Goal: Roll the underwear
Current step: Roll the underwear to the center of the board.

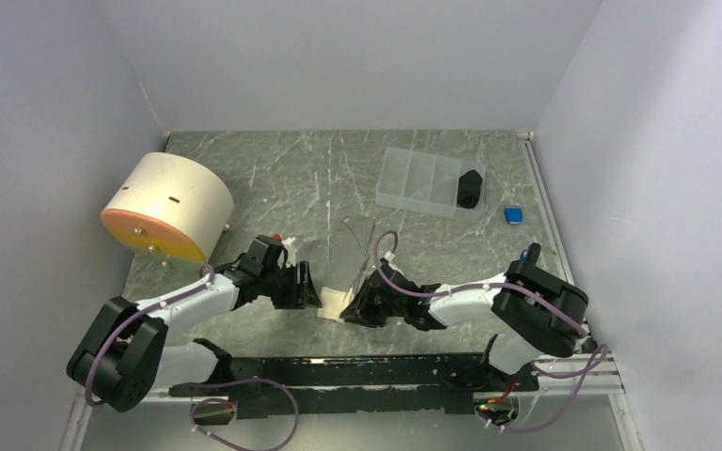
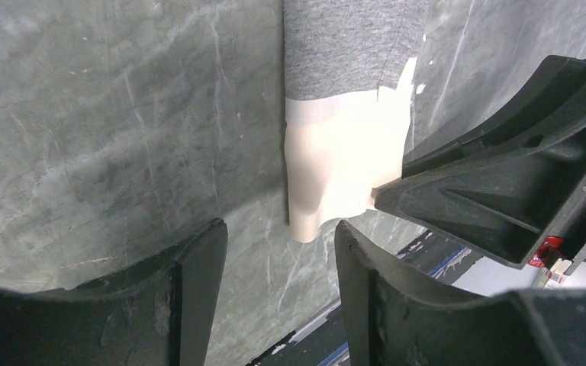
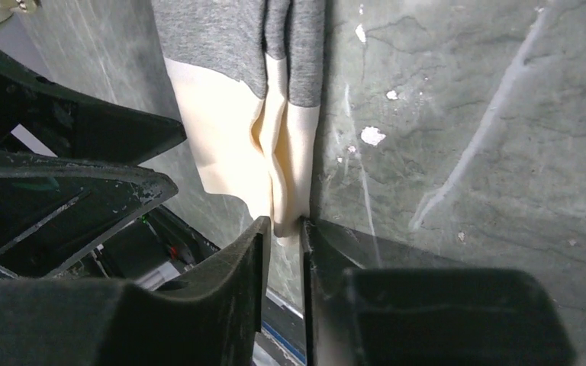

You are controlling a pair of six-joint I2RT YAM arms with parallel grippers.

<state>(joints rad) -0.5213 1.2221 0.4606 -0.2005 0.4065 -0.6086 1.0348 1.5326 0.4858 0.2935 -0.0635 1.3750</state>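
The underwear is grey with a cream waistband point(image 1: 336, 303) and lies flat near the table's front edge, between both grippers. In the left wrist view the grey cloth point(image 2: 351, 46) runs away from me and the waistband point(image 2: 336, 168) lies just past my fingers. My left gripper point(image 2: 278, 229) is open and empty, its jaws short of the waistband's corner; it also shows in the top view point(image 1: 312, 291). My right gripper point(image 3: 284, 225) is shut on the folded waistband edge point(image 3: 286, 175); it also shows in the top view point(image 1: 357, 303).
A cream drum with an orange face point(image 1: 164, 209) lies at the left. A clear compartment box point(image 1: 414, 178) holding a black item point(image 1: 469, 188) stands at the back right, with a small blue object point(image 1: 513, 215) beside it. A black rail point(image 1: 338, 371) runs along the front edge.
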